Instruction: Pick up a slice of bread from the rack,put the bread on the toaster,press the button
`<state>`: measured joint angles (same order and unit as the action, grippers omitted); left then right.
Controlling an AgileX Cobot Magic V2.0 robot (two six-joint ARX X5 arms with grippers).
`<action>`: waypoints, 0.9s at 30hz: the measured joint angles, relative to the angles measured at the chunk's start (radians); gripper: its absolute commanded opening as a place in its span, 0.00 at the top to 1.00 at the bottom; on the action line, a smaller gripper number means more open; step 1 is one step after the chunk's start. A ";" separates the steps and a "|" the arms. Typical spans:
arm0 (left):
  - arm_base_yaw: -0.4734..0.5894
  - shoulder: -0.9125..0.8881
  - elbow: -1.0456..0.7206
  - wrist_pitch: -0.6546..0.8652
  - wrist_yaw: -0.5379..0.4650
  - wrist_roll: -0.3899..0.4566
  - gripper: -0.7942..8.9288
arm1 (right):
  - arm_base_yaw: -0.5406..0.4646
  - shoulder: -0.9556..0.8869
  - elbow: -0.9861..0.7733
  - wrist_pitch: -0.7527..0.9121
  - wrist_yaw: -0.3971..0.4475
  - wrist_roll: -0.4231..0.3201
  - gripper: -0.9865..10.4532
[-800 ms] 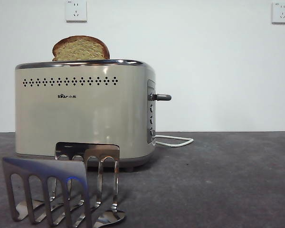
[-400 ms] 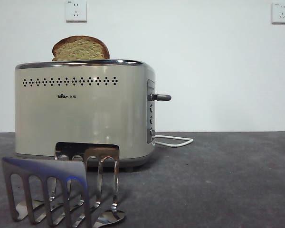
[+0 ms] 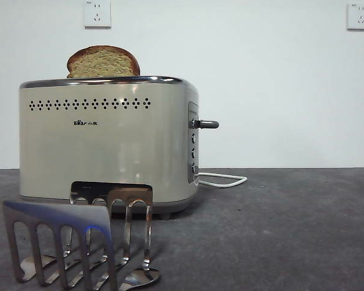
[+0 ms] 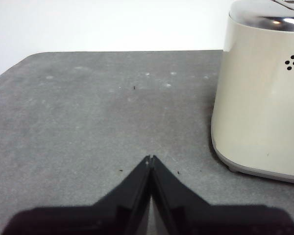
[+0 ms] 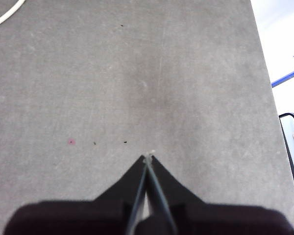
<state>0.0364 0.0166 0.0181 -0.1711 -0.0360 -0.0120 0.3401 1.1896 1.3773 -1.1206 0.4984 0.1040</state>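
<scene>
A plain white wall with two sockets backs a dark grey table with a matte, slightly gritty surface. On the table stands the toaster, a wide cream-beige box with rounded corners, a chrome top rim, a row of small dot holes and a small dark logo. The bread, a thick slice with tan, speckled crumb, dark brown crust and a rounded top, sits upright in the toaster's top slot, its upper part showing above the rim. From the toaster's grey end panel the button, a short grey metal lever knob, sticks out sideways near the top of its track. A white cable loops on the table beside the toaster's base on that same side. In front of the toaster, much lower, stands the rack, shiny steel with upright dividers cut into arched slots; no bread is in it.

The left gripper hangs over bare table near the toaster's rounded end, its black jaws pressed together and holding nothing. The right gripper hangs over bare table well away from the toaster, jaws likewise closed and empty.
</scene>
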 measured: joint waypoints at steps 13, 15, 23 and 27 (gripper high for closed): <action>0.000 0.029 0.000 0.000 0.001 0.000 0.92 | -0.019 -0.024 -0.002 0.019 -0.009 0.000 0.91; 0.000 0.033 0.000 0.000 0.001 0.000 0.92 | -0.039 -0.074 -0.019 0.047 -0.010 0.000 0.91; 0.000 0.043 0.000 0.000 0.001 0.000 0.92 | -0.076 -0.514 -0.346 0.404 0.015 -0.008 0.91; 0.000 0.046 0.000 0.000 0.001 0.000 0.92 | -0.107 -0.729 -0.614 0.669 -0.009 -0.006 0.91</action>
<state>0.0364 0.0628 0.0181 -0.1711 -0.0353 -0.0120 0.2329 0.4610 0.7631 -0.4519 0.4896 0.0975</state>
